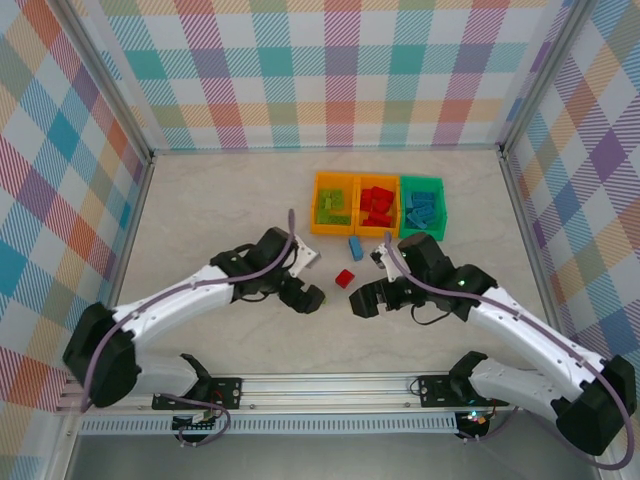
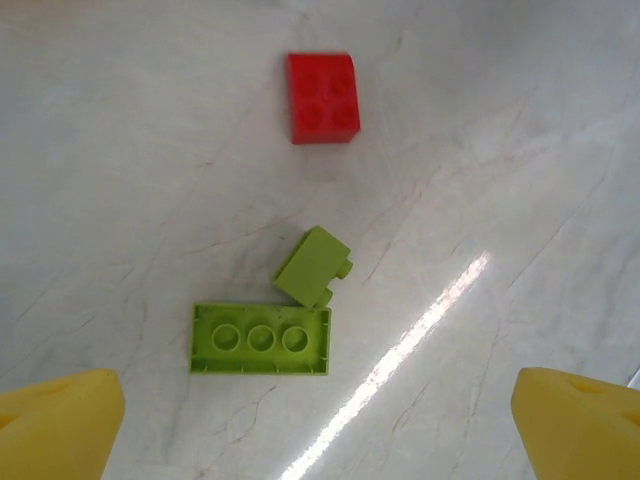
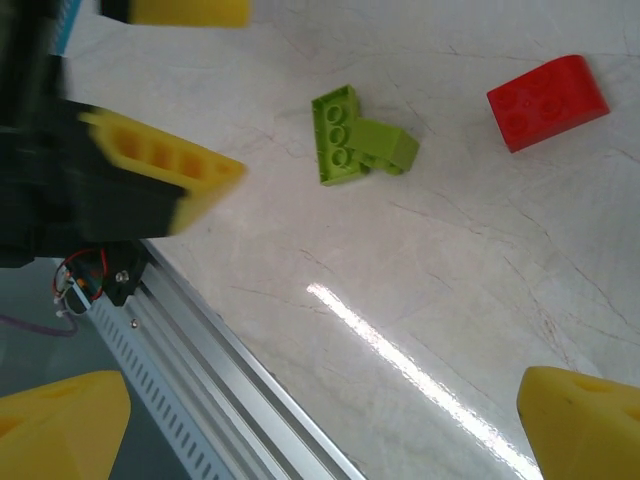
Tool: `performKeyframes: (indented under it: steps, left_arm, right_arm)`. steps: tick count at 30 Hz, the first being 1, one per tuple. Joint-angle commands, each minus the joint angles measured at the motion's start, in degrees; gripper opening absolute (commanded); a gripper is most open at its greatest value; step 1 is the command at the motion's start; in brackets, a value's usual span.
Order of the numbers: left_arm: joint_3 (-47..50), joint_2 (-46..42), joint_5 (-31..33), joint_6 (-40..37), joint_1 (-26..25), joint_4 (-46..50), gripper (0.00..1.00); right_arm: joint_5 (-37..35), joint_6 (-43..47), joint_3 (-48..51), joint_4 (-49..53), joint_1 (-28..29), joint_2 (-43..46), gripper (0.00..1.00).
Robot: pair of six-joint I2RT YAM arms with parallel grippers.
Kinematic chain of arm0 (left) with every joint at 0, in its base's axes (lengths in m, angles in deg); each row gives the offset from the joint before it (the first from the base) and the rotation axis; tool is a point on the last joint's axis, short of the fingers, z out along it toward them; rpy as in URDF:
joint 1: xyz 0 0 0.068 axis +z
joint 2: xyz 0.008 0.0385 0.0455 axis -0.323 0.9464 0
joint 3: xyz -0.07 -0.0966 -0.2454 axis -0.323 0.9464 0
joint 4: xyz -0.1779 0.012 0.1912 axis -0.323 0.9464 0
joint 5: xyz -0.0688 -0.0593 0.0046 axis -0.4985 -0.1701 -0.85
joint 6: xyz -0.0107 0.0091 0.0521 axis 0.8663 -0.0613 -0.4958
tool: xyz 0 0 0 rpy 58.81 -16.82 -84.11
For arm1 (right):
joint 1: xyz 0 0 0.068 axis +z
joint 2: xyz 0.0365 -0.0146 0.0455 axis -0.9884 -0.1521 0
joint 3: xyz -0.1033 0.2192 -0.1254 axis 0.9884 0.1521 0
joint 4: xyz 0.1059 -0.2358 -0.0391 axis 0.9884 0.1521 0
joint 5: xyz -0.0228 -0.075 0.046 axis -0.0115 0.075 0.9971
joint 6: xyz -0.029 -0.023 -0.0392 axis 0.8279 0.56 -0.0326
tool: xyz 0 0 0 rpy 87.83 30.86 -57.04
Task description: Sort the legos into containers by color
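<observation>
Next pick is probably the long green brick (image 2: 260, 338). It lies on the tabletop (image 2: 520, 150), looks hollow-side up, and a small green piece (image 2: 313, 265) touches its far edge. Bring the left claw (image 2: 320, 430) straight down, pinch across the short side and lift clear, then swing to the left orange bin (image 1: 315, 215) (greens already in there). Red brick (image 2: 322, 97) sits apart, ignore it for now. Left claw is spread wide, holding nothing. Right claw (image 3: 320, 430) is likewise spread and empty, close by.
</observation>
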Motion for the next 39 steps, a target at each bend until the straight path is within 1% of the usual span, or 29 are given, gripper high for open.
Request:
performKeyframes:
  steps: [1,4,8,9,12,13,16,18,21,22,26,30,35,39]
  left_arm:
    - [-3.31,4.79,-4.66,-11.47,-1.89,2.35,0.99]
    - [-4.30,9.24,-1.59,-12.57,-4.14,0.37,0.96]
    - [-6.35,13.96,2.00,-12.00,-5.56,-1.93,0.85]
    - [-6.70,14.85,3.27,-11.65,-5.70,-2.49,0.81]
    - [-7.23,17.03,5.71,-11.81,-5.71,-3.58,0.63]
    - [-7.46,17.89,6.15,-12.40,-5.71,-3.44,0.62]
    - [-7.30,19.78,7.12,-12.91,-5.84,-3.78,0.62]
    - [-7.09,20.63,7.73,-12.84,-5.81,-3.98,0.60]
    - [-6.29,21.06,8.59,-12.61,-6.06,-4.67,0.51]
    - [-5.92,21.01,8.66,-12.57,-6.16,-5.13,0.41]
    - [-5.03,20.20,9.25,-12.07,-6.41,-6.53,0.35]
    - [-5.42,17.97,9.11,-10.90,-6.38,-7.09,0.23]
    - [-7.92,15.33,10.85,-8.28,-5.04,-9.73,0.22]
    - [-13.03,16.44,12.24,-4.84,-1.40,-12.97,0.22]
  right_arm:
    - [-0.10,-0.38,0.85,1.63,0.07,1.55,1.00]
    - [-1.28,-0.74,1.34,1.56,0.07,2.33,1.00]
    - [-1.20,-2.53,2.97,-1.81,0.07,3.02,0.99]
    - [-1.45,-2.98,3.24,-2.40,0.02,3.11,1.00]
    - [-2.17,-3.76,3.73,-3.22,0.07,3.56,1.00]
    - [-2.26,-3.80,3.73,-3.23,0.05,3.64,1.00]
    - [-2.09,-3.97,3.59,-2.82,0.07,3.68,1.00]
    - [-2.08,-4.15,3.50,-2.35,0.07,3.77,1.00]
    - [-2.35,-4.47,3.61,-2.13,0.07,4.32,1.00]
    - [-2.35,-4.63,3.69,-2.15,0.02,4.37,1.00]
    - [-2.17,-4.89,3.78,-2.48,0.07,4.59,1.00]
    - [-1.87,-5.10,3.97,-2.23,0.06,4.51,1.00]
    - [-2.38,-5.91,3.80,-3.17,0.07,5.90,1.00]
    - [-4.16,-6.00,3.43,-3.49,0.07,7.75,1.00]
